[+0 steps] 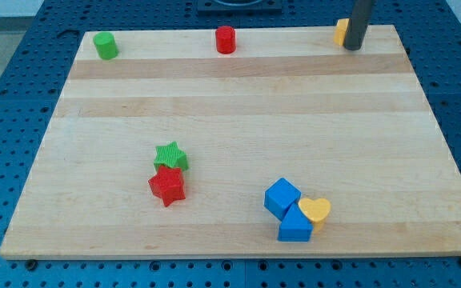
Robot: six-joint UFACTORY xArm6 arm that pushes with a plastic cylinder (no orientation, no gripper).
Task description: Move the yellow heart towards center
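Observation:
The yellow heart (pixel 317 211) lies near the view's bottom right, touching a blue block (pixel 296 225) on its left; a blue cube (pixel 282 198) sits just above and left of that. My tip (pixel 353 46) is at the view's top right, far from the heart. It touches the right side of a yellow block (pixel 340 32), which the rod partly hides.
A green star (pixel 170 154) and a red star (pixel 167 186) touch each other left of centre. A green cylinder (pixel 106 46) stands at the top left and a red cylinder (pixel 226 39) at the top middle. The wooden board (pixel 238 104) lies on a blue pegboard.

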